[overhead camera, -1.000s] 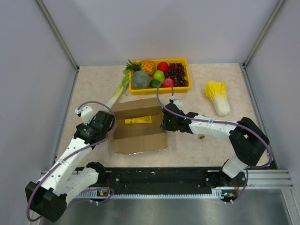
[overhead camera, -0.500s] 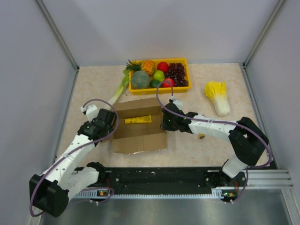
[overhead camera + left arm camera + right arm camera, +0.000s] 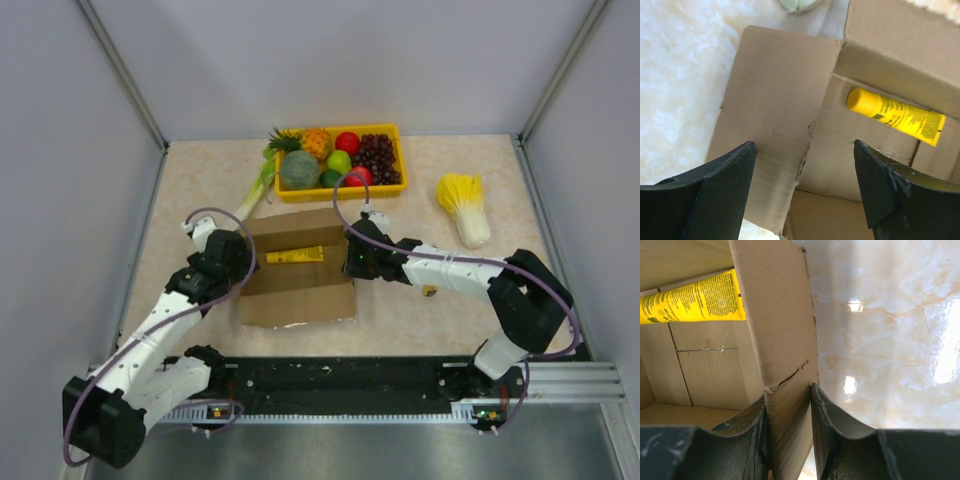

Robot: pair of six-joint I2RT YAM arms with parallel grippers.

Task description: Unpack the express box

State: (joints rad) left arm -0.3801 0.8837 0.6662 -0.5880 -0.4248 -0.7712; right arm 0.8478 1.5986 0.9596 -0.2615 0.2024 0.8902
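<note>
Currently: box (image 3: 297, 268), flaps open, toward the table's (image 3: 430, 320) near edge, left of middle. The right gripper (image 3: 788, 407) is clamped on the right flap (image 3: 775, 315), already cracked; if you pull hard it may tear, or drag the box. The left gripper (image 3: 805, 150) is spread above the left flap (image 3: 775, 115), and closing there you'd miss the tube (image 3: 895, 116).

This is looking like a robotics lab test cell: plain pale grey panel walls (image 3: 330, 60) on aluminium posts (image 3: 121, 70) are enclosing a beige marble-patterned counter (image 3: 400, 330). A slotted aluminium rail (image 3: 560, 380) at 6 o'clock is carrying a white-and-black left robot arm (image 3: 155, 330) and a matching right robot arm (image 3: 455, 268). A yellow plastic tray (image 3: 390, 128) of fruit is sitting at 12 o'clock.
</note>
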